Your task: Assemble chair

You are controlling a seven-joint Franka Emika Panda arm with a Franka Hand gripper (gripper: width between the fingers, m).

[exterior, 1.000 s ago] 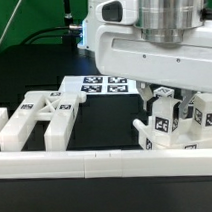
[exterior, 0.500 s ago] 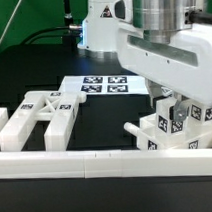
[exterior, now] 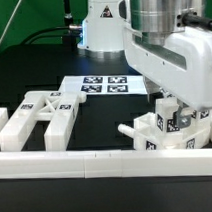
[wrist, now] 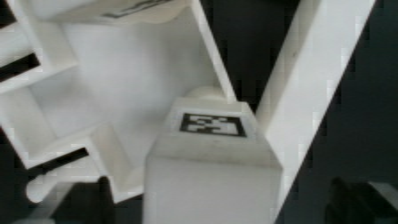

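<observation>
Chair parts (exterior: pixel 155 134): rigid, smooth white plastic, probably light; grip across flat parallel faces. Pincer (exterior: pixel 168 105) low over them, open, whether still moving not discernible.

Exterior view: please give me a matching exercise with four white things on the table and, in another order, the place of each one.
Things:
1. marker board
2. ladder-like frame
3. long border bar
4. tagged chair piece

Places:
A. along the front edge
B. at the exterior view's right
C. at the back, in the middle
D. at the exterior view's left

Pairs: 1-C; 2-D; 3-A; 4-B
</observation>
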